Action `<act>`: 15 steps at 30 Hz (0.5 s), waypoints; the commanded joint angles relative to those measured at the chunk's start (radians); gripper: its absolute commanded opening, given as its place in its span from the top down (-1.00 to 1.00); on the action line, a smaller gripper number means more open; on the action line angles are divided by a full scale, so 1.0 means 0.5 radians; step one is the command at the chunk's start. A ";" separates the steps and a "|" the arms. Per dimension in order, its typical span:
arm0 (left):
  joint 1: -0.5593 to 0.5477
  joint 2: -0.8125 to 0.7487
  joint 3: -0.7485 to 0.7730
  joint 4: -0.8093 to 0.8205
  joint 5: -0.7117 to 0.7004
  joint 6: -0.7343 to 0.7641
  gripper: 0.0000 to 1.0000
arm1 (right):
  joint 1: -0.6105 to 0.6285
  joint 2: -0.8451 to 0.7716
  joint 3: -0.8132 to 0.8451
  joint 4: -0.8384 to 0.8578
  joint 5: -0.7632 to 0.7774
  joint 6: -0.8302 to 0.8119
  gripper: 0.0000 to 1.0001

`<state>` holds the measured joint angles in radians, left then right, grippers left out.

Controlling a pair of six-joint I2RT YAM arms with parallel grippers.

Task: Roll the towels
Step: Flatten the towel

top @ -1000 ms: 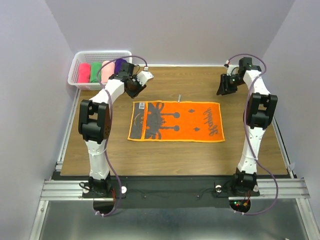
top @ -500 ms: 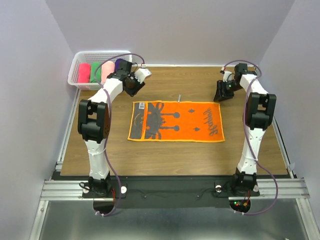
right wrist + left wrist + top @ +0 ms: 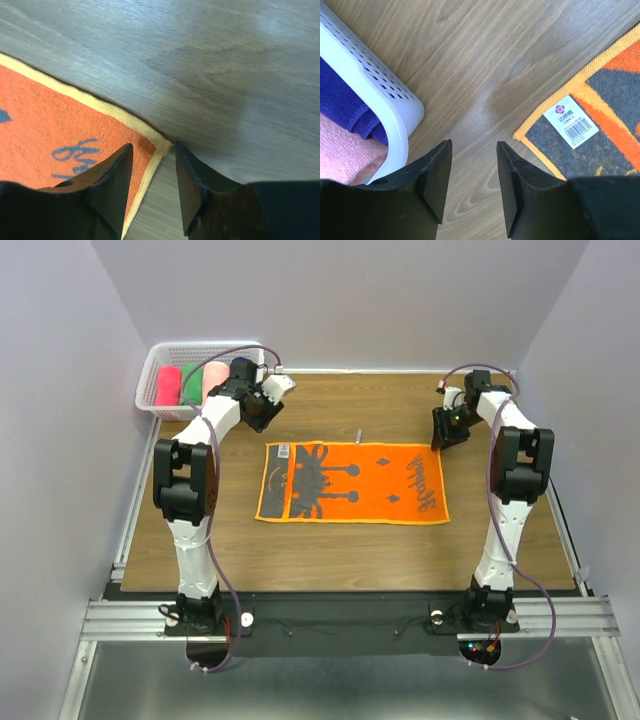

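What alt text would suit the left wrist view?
The left gripper, open, points down at bare wooden table between two things. On the left is the corner of a white perforated basket holding a purple towel and a pale pink towel; on the right, the labelled corner of an orange printed towel.

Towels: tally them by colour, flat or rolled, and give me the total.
orange towel, lying flat: 1
hot-pink roll, in the basket: 1
green roll, in the basket: 1
pale pink roll, in the basket: 1
purple roll, in the basket: 1
Total: 5
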<state>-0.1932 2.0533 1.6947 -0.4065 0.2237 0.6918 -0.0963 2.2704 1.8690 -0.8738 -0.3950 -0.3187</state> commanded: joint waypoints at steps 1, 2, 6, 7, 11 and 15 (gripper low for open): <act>0.006 0.029 0.010 0.031 0.004 -0.040 -0.04 | 0.039 -0.028 -0.032 0.017 0.124 -0.028 0.15; 0.006 0.050 0.022 0.025 0.004 -0.040 -0.04 | 0.045 -0.016 -0.029 0.020 0.127 -0.025 0.21; 0.006 0.084 0.022 0.021 0.003 -0.034 -0.02 | 0.058 0.021 -0.001 0.036 0.097 -0.001 0.52; 0.006 0.090 0.019 0.015 0.007 -0.034 -0.02 | 0.061 0.024 0.002 0.039 0.094 -0.001 0.54; 0.006 0.130 0.025 0.000 0.022 -0.018 -0.05 | 0.061 0.037 0.011 0.033 0.075 -0.004 0.90; 0.009 0.185 0.062 -0.034 0.053 0.003 -0.07 | 0.061 0.012 -0.007 0.036 0.045 -0.037 0.99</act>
<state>-0.1936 2.1353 1.6951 -0.4015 0.2279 0.6865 -0.0765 2.2726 1.8690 -0.8639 -0.3592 -0.3187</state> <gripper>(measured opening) 0.528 0.032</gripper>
